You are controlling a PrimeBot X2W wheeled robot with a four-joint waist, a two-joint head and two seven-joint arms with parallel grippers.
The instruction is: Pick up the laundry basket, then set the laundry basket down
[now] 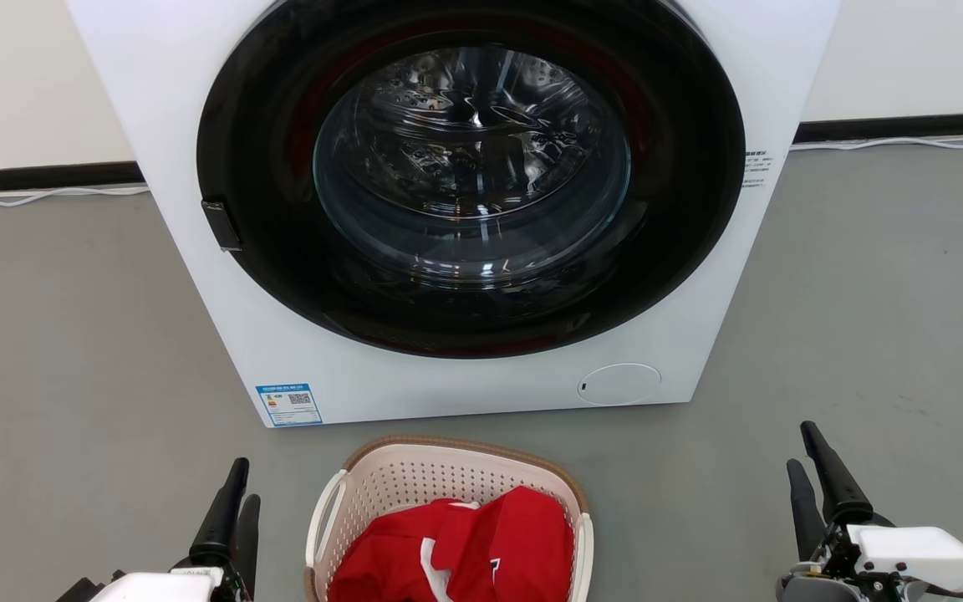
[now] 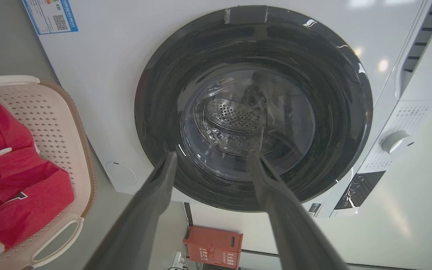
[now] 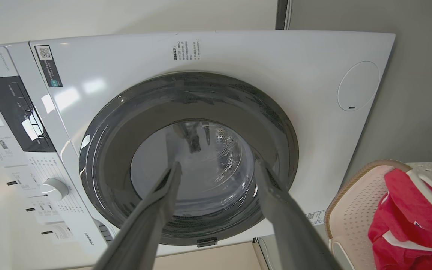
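2 sets of fingers [image 1: 833, 477] spread empty, left gripper [image 1: 245, 483] and right gripper [image 1: 800, 446] flanking laundry basket [image 1: 448, 477]; best taking both handles [image 1: 320, 518] together, level.

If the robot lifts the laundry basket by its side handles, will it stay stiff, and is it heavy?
Probably stiff: the laundry basket looks like moulded perforated plastic with a firm rim. Likely light, since the load seen inside is a soft red garment. Held by both side handles, it should hang roughly level.
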